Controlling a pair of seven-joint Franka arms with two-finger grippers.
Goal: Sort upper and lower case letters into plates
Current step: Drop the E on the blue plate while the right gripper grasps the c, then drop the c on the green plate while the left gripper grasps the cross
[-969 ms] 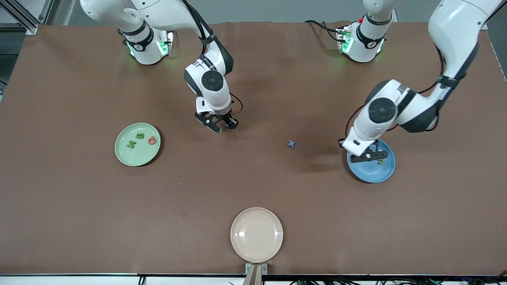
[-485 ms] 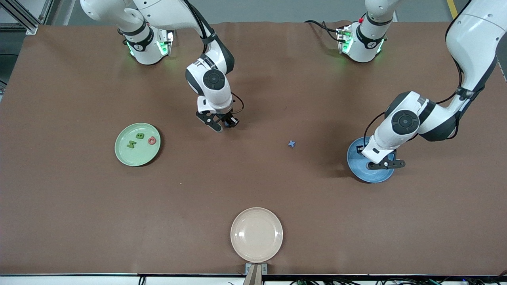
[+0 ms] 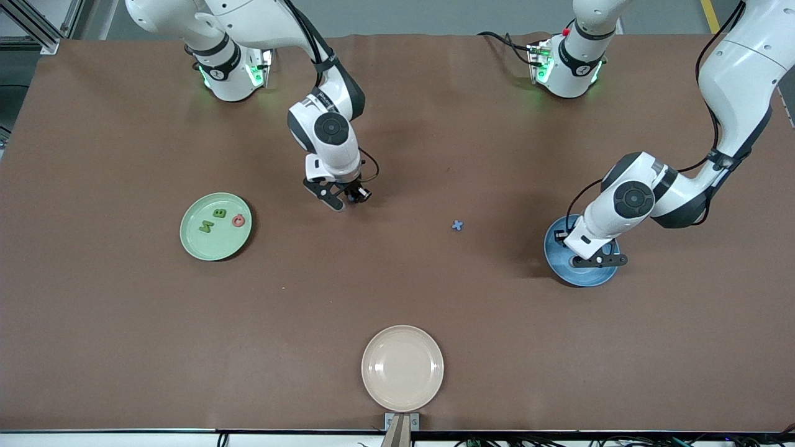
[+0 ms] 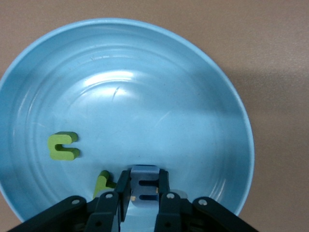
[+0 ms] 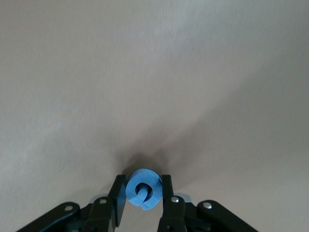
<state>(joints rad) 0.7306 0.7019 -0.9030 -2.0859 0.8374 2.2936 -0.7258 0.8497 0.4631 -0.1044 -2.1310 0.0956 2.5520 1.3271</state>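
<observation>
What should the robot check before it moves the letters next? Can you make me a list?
1. Right hand grips the round blue letter: ok.
2. Left hand grips the pale blue letter: ok.
3. Left hand sits over the blue plate: ok.
4. Room in the blue plate beside its two green letters: ok.
5. Pale green plate has room beside its three letters: ok.
6. Blue x sorted: not ok, it lies on the table.
</observation>
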